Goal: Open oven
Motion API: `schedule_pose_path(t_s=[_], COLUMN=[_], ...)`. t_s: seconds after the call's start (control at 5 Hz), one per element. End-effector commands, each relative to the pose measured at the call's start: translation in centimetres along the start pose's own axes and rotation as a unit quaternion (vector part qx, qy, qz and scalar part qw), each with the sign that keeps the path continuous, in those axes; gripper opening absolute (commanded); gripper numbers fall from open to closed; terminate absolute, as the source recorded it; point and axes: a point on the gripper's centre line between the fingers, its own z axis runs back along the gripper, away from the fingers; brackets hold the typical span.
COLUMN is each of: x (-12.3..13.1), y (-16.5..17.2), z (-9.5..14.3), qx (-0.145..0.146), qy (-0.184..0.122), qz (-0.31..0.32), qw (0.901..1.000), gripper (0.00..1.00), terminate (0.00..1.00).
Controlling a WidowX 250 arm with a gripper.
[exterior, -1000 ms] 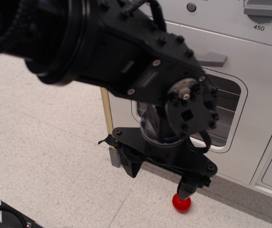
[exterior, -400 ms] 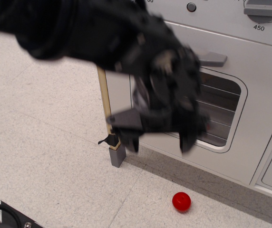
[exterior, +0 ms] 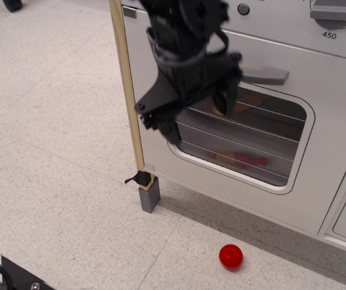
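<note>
The gripper [exterior: 197, 115] hangs with jaws spread wide and holding nothing, in front of the oven [exterior: 264, 133], whose door is closed. The grey handle [exterior: 264, 74] sits just right of the gripper; a red ball [exterior: 230, 256] lies below on the surface [exterior: 58, 151].

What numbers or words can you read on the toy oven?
"450" printed on the oven panel just below the grey dial.
A cut-off "3" or "35" at the right edge beside the dial, too cropped to read fully.
No other words or labels are readable.
</note>
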Motion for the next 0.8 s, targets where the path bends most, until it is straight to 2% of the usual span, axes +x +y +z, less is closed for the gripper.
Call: schedule_pose_path(t_s=[0.0,0.2,0.4,0.6], x=[3.2,4.1,4.6,4.7], y=[-2.0,-2.9,-4.1,-4.9], z=[0.7,0.5,-0.2,-1.0], qx=[-0.041,-0.056,-0.070,-0.071], qy=[-0.014,-0.015,-0.018,-0.017], qz=[0.191,0.242,0.260,0.268], qw=[0.9807,0.9686,0.9628,0.9607], gripper=[1.00,1.00,1.00,1.00], terminate=[0.00,0.00,0.00,0.00])
